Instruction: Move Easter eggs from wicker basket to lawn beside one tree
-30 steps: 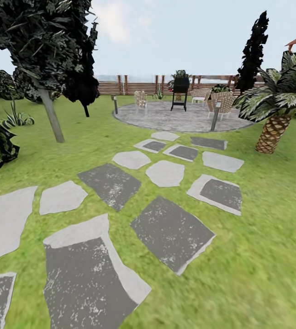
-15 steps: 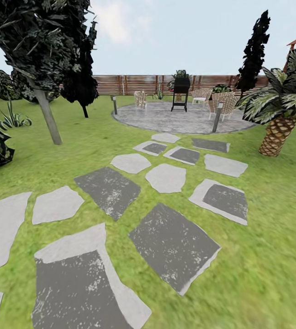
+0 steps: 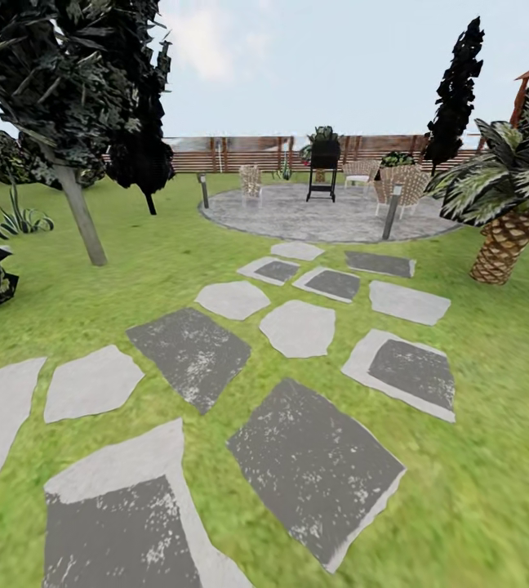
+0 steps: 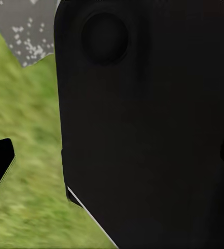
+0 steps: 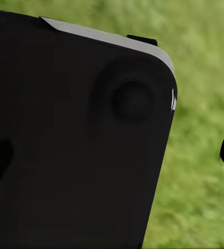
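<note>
Nearest me, flat grey stepping stones (image 3: 313, 465) lie across the lawn (image 3: 477, 490), laid as a path toward the round paved patio (image 3: 322, 214); each wrist camera looks past a dark body onto grass, so I cannot tell whether the left or right fingers are released or clenched. Farther off, the tree (image 3: 81, 214) with the pale trunk stands at the left and a short palm (image 3: 505, 245) at the right, with wicker chairs (image 3: 399, 184) and a black grill (image 3: 323, 167) on the patio before the slatted fence (image 3: 240, 153). I can't spot the wicker basket or the eggs from here, so I judge the robot is on its way to find them.
</note>
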